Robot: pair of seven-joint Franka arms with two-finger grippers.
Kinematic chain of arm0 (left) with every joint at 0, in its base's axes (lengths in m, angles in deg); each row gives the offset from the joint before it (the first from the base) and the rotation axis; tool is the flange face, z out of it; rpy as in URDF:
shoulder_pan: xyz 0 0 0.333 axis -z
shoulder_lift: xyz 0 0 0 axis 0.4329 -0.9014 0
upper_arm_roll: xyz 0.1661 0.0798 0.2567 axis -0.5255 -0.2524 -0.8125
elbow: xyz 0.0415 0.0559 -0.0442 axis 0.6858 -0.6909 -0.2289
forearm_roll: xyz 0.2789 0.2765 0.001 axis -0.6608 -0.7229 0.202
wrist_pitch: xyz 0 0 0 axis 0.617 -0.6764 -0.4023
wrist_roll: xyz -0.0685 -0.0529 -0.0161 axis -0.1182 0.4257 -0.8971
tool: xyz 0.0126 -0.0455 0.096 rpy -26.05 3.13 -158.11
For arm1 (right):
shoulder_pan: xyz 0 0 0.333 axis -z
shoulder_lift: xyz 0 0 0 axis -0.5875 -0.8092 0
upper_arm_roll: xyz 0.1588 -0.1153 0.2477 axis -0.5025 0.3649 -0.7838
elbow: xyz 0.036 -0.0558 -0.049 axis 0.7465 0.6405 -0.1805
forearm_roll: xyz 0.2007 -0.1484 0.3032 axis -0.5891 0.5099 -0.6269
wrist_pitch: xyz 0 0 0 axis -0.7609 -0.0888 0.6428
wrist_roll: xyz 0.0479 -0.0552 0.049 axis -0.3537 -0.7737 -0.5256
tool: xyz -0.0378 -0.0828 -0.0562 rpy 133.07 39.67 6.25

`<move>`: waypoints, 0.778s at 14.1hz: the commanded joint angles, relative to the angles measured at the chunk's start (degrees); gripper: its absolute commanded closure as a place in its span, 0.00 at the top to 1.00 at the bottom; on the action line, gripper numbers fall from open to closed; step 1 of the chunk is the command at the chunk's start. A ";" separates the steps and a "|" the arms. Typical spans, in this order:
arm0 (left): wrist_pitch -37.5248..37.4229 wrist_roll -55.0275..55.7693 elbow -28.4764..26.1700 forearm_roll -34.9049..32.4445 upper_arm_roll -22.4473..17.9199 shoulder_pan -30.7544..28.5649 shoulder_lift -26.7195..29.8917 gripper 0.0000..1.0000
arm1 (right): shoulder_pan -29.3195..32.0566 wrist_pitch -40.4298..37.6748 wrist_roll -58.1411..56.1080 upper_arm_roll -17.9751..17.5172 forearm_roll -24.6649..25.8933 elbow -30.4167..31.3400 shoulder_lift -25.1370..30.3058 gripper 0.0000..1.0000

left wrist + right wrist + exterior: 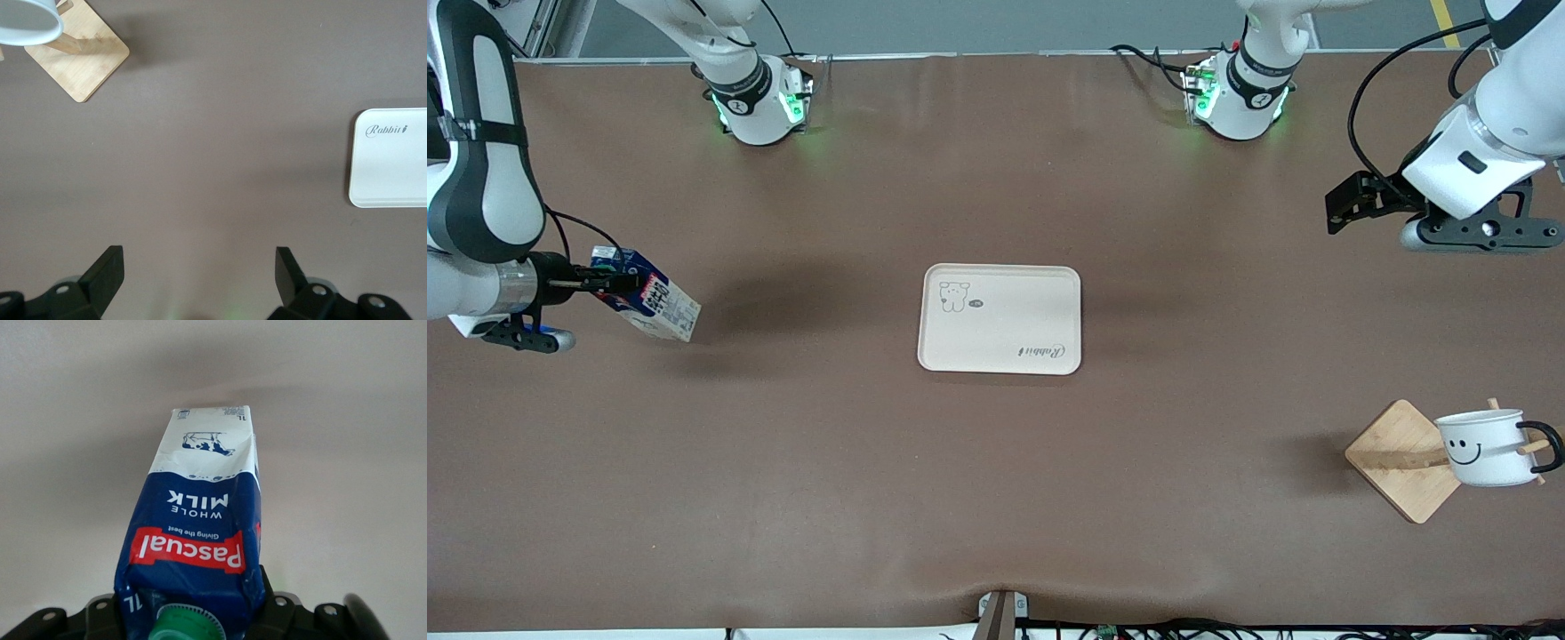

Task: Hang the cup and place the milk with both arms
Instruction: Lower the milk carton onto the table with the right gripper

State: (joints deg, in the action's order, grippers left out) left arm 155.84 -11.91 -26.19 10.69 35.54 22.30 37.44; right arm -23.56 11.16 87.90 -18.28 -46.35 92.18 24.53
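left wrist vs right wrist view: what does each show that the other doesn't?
Only the left wrist view: the open left gripper, the wooden rack with the cup hanging on it, and a corner of the tray. Only the right wrist view: the right gripper shut on the milk, cap end nearest the camera. Both show the brown table.

cup (1485, 447): white, smiley face, black handle, hanging on the wooden rack (1403, 460)
milk (647, 306): blue carton, tilted, held aloft
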 commanded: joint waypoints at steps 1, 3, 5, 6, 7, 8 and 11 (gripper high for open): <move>0.87 -0.85 -0.17 -0.04 0.06 -0.34 0.15 1.00 | 0.41 2.08 -0.55 -0.38 1.25 3.19 0.51 0.00; 0.87 -0.85 -0.17 -0.04 0.06 -0.43 0.15 1.00 | 0.67 4.11 -0.73 -0.38 1.25 5.66 0.68 0.00; 0.96 -0.85 -0.17 -0.04 0.06 -0.43 -0.11 1.00 | 1.29 4.11 -0.73 -0.38 1.16 6.46 0.33 0.00; 1.05 -0.85 -0.17 -0.04 0.06 -0.43 -0.20 1.00 | 1.03 4.37 -0.56 -0.38 1.08 7.59 0.24 0.00; 1.22 -0.85 -0.17 -0.04 0.06 -0.34 -0.20 1.00 | 0.85 4.38 -0.47 -0.38 1.16 7.95 0.07 0.00; 1.40 -0.68 -0.17 -0.04 -0.03 -0.43 -0.46 1.00 | 0.94 4.29 -0.64 -0.38 1.16 7.87 -0.63 0.00; 1.66 -0.41 -0.17 -0.04 0.06 -0.34 -0.64 1.00 | 1.12 4.11 -0.82 -0.38 1.25 8.48 -1.52 0.00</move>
State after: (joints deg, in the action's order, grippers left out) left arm 156.68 -11.91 -26.20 10.69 35.49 22.22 36.72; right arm -23.30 15.05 87.87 -17.99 -46.26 100.01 23.22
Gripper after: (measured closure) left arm 0.000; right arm 0.317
